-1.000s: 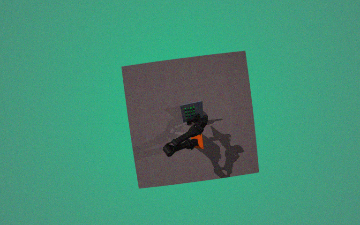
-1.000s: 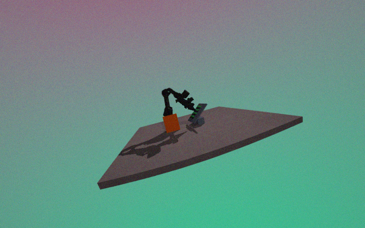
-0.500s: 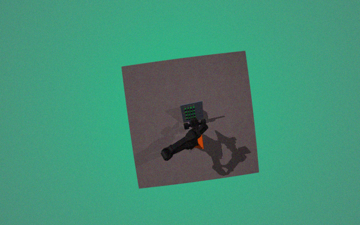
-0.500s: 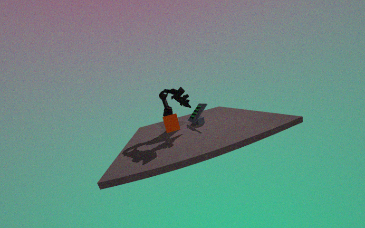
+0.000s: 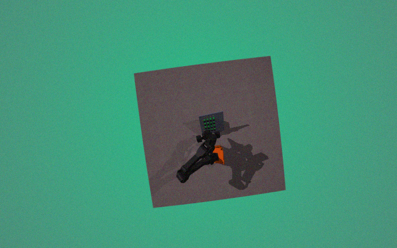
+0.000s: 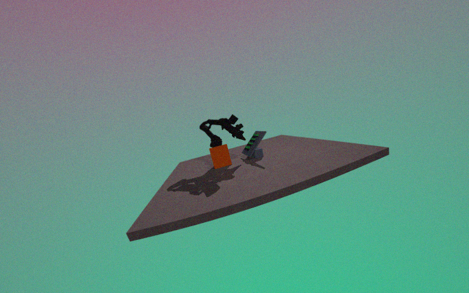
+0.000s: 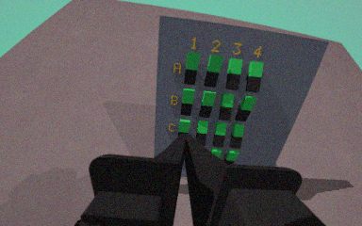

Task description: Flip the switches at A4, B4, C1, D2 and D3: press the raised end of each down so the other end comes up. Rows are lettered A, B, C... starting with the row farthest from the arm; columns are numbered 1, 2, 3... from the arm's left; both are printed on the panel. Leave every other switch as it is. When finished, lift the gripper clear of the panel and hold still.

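The tilted blue-grey switch panel [image 5: 219, 122] [image 6: 262, 135] [image 7: 292, 61] carries rocker switches with green upper and black lower halves. In the wrist view, A4 [image 7: 255, 69] shows bright green, like A3; A1 and A2 look darker. B4 [image 7: 248, 103], C1 [image 7: 184, 126] and D3 [image 7: 216, 153] also show. Which ends are raised is hard to tell. C1's lower part is partly covered by the fingertips, and D1 and D2 are hidden behind the fingers. My gripper [image 6: 244, 139] [image 7: 184, 137] is shut and empty, with a small gap to the panel's face in the exterior view.
The orange base block [image 5: 218, 155] [image 6: 220, 156] stands on the grey-brown table [image 5: 175, 96] [image 6: 311, 159], on the near side of the panel. The black arm [image 5: 193, 163] [image 6: 207, 129] bends out to the left of the base in the top view. Shadows of arm and panel fall on the table.
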{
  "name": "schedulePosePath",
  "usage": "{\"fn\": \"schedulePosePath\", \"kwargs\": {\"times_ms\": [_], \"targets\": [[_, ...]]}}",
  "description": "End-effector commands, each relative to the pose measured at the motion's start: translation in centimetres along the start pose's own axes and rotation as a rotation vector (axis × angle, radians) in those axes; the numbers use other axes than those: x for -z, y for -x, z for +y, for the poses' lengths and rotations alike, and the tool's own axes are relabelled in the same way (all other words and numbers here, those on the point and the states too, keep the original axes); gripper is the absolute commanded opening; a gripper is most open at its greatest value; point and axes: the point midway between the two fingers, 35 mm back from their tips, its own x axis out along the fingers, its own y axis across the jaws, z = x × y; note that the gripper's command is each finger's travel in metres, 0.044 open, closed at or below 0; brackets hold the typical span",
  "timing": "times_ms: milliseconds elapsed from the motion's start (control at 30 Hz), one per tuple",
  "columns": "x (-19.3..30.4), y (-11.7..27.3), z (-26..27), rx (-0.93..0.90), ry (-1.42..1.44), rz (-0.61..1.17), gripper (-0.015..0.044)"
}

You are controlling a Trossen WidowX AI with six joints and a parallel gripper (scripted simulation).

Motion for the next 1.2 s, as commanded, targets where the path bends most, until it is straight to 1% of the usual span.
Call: {"fn": "schedulePosePath", "kwargs": {"times_ms": [0,633,1167], "targets": [[0.2,-0.6,-0.1,0.004,-0.011,0.001,0.0],[0.1,-2.9,0.0,0.003,-0.01,-0.001,0.0],[0.1,-3.0,0.0,0.003,-0.01,-0.001,0.0]]}}
